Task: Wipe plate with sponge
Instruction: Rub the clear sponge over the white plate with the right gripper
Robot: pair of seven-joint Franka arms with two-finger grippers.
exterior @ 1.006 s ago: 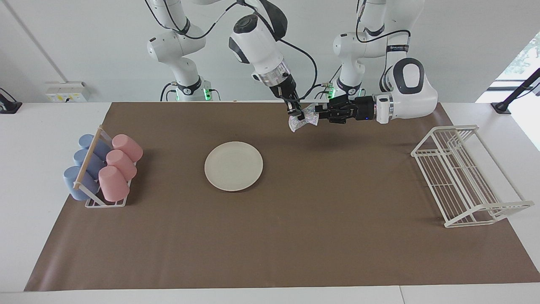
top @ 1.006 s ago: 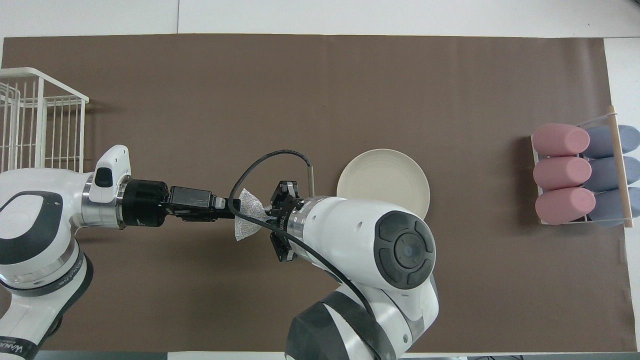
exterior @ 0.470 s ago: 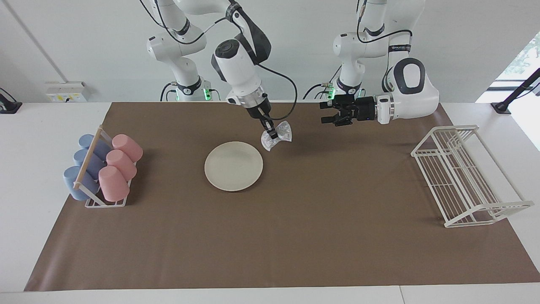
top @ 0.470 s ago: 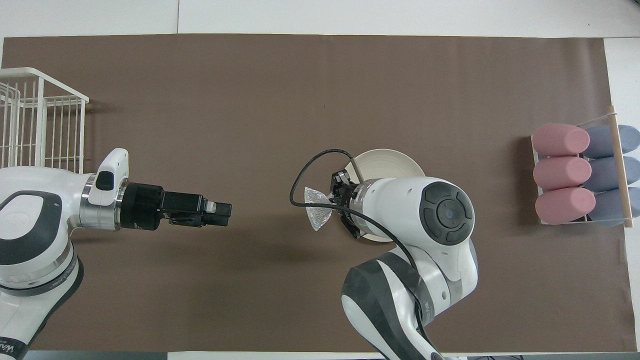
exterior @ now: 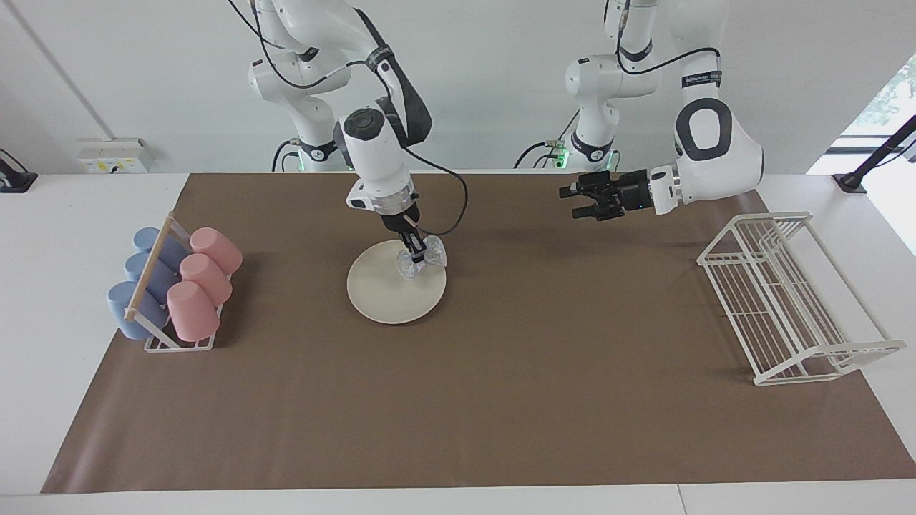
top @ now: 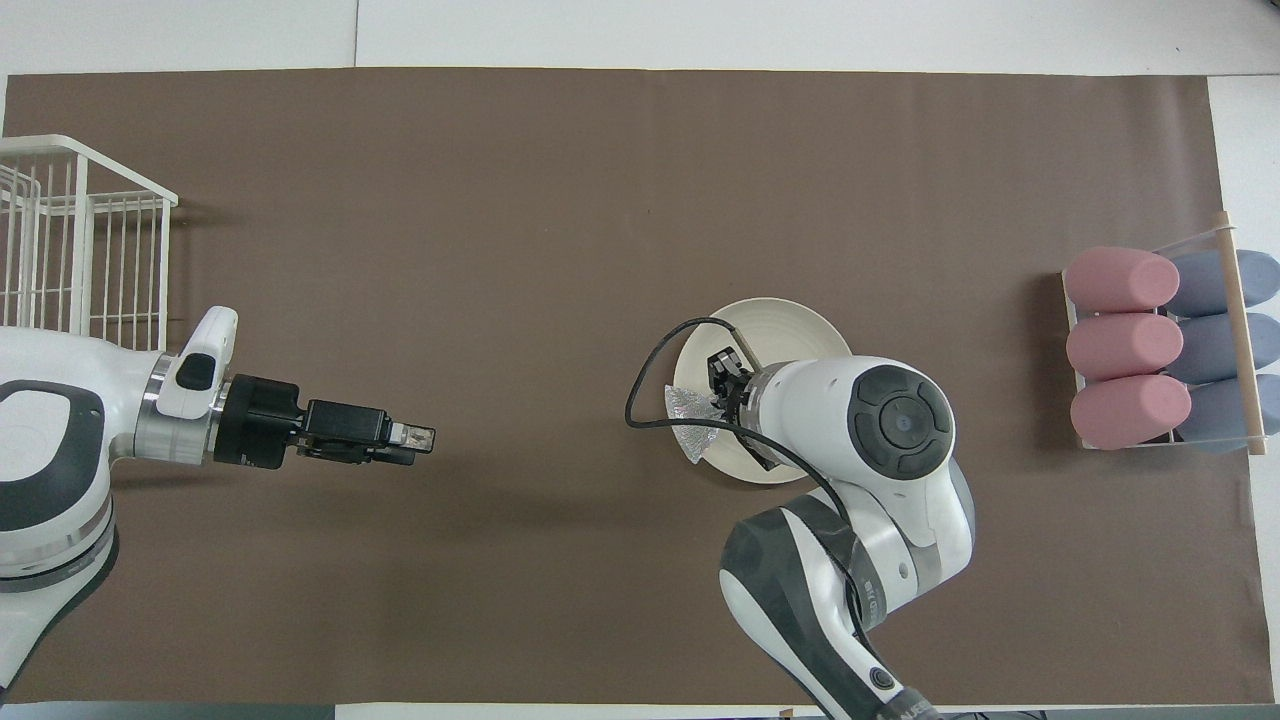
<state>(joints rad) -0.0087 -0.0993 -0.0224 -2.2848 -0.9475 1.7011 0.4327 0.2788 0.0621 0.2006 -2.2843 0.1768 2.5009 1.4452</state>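
Since a second ago the right gripper (exterior: pixel 413 252) has carried the sponge (exterior: pixel 421 259) from the handover point down over the plate (exterior: pixel 396 282), jaws clamped on it at the plate's two o'clock edge in the facing view; contact is unclear. Left gripper (exterior: pixel 578 199) draws back, fingers apart.

Round cream-white plate (exterior: pixel 390 297), smooth matt ceramic look; small silvery mesh sponge (exterior: pixel 422 259), glittery, wrinkly. Brown table mat (exterior: pixel 501 400) flat, matt, paper-like. White wire rack (exterior: pixel 783 300) coated metal; pink cups (exterior: pixel 204 275) and blue cups (exterior: pixel 139 275) matt plastic look, with a wooden rod (exterior: pixel 150 268).
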